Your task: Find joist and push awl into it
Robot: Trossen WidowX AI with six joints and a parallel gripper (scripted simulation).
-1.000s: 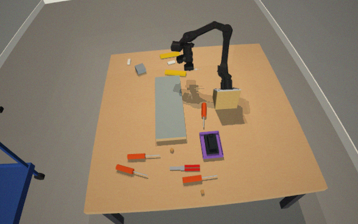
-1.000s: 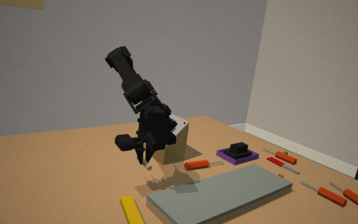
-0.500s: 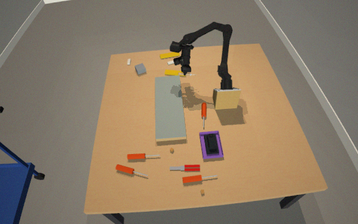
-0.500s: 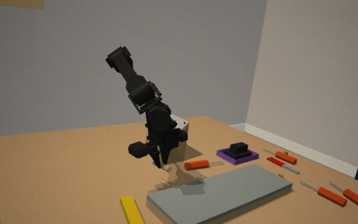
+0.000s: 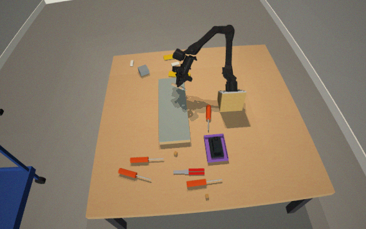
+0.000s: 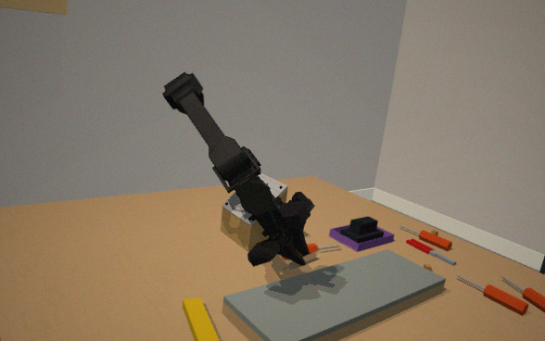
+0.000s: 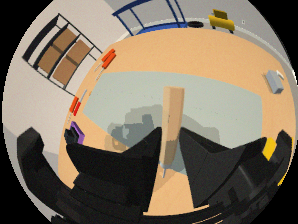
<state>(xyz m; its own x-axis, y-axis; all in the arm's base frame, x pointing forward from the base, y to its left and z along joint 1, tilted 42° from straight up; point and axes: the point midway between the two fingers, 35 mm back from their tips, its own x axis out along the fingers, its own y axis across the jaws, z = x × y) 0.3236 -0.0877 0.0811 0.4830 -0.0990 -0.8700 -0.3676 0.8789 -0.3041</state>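
My gripper (image 5: 178,85) (image 6: 303,263) (image 7: 170,131) is shut on the awl, above the far end of the panel in the top view. The awl (image 7: 173,107) has a pale wooden handle and a thin metal tip; it is held crosswise and tilted, its tip towards the arm's base and not touching the panel. The grey-green floor panel (image 5: 172,124) (image 6: 394,273) (image 7: 215,95) lies flat, with the arm's shadow on it; no hole can be made out. The black stud finder (image 5: 216,147) (image 6: 363,226) sits in the purple tray (image 5: 218,161) (image 6: 343,240).
An orange screwdriver (image 5: 208,112) lies between panel and arm base. Several more tools lie near the front, including a red-handled one (image 5: 196,172). A grey block (image 5: 143,70) and yellow bars (image 5: 168,57) (image 6: 200,320) lie beyond the panel's far end.
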